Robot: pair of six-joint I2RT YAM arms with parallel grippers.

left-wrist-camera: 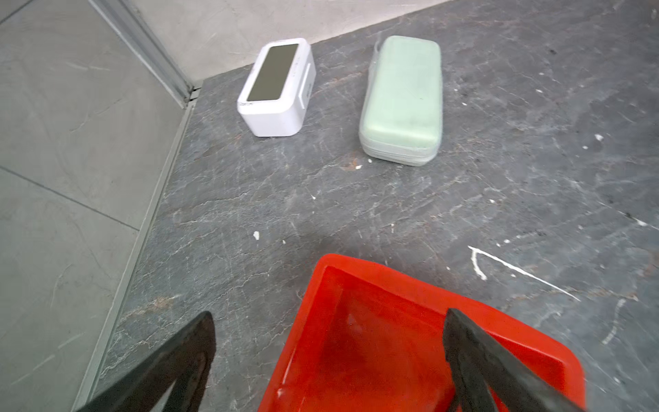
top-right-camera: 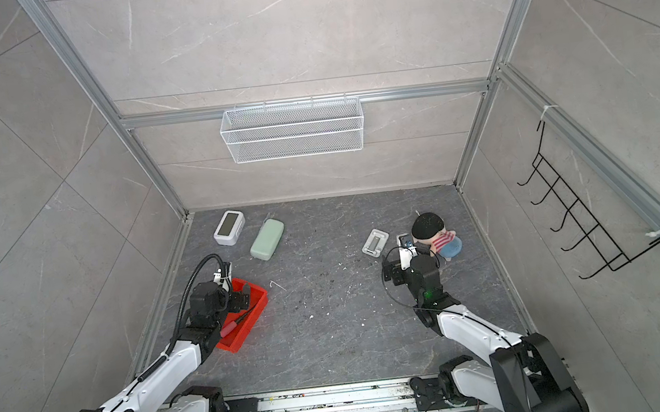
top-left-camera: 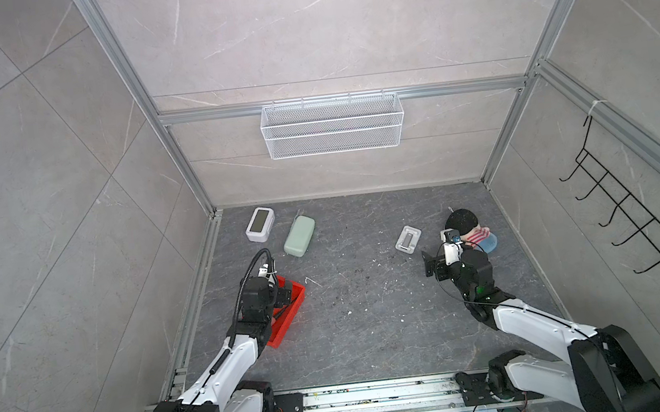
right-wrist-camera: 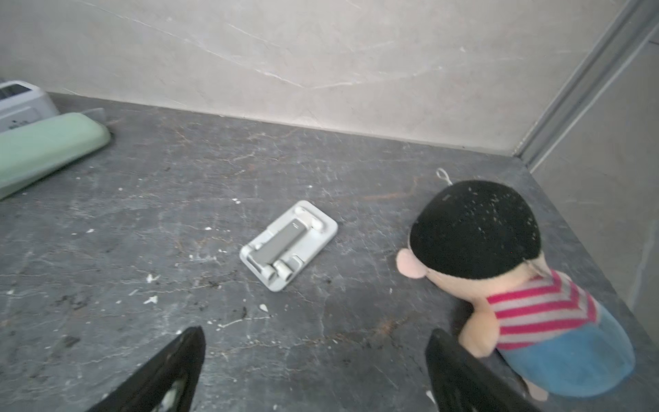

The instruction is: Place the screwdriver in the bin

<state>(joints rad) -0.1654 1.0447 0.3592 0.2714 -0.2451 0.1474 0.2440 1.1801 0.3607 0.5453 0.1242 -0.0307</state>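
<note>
The left pincer point(left-wrist-camera: 330, 321) hangs wide open, empty, over the bin point(left-wrist-camera: 392, 276). The screwdriver point(top-right-camera: 230, 326) lies loose inside, just behind the pincer, so the drop looks done. The right pincer point(right-wrist-camera: 315, 337) gapes empty too.

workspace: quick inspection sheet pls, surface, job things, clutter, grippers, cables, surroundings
surface: dark marbled tabletop, scattered with white specks and scratches.
job's things: screwdriver lies inside the red bin, partly under the left arm.
clutter: white box with a dark screen and mint-green case at back left; white folded stand and plush doll on the right.
grippers: left gripper open, empty, over the bin; right gripper open, empty, close beside the doll.
cables: black corrugated hose loops at the left wrist; thin black cable loops off the right arm.
surroundings: white mesh basket on the back wall; black hook rack on the right wall.
</note>
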